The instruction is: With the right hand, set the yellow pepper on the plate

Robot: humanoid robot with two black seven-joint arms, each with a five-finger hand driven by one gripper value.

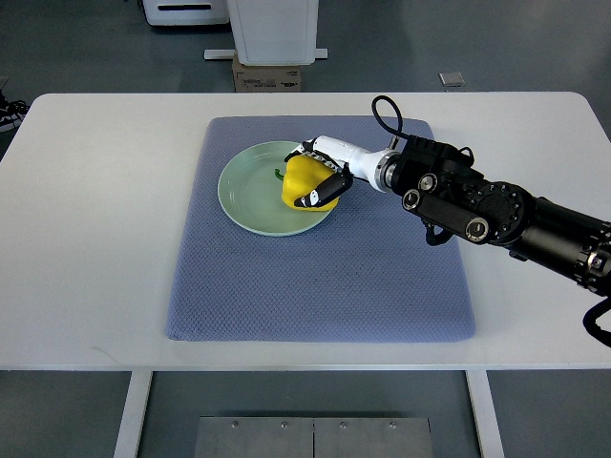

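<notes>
A yellow pepper [300, 179] with a green stem sits over the right part of a pale green plate [250, 191]. My right hand [320, 175] is wrapped around the pepper from the right, with its fingers [315, 197] curled over the fruit. The right arm reaches in from the right edge across the mat. Whether the pepper rests on the plate or hangs just above it is not clear. No left arm shows.
The plate lies on a blue-grey mat [320, 277] in the middle of a white table [86, 239]. Beyond the table's far edge stand a cardboard box [267, 76] and a white machine base [275, 29] on the floor.
</notes>
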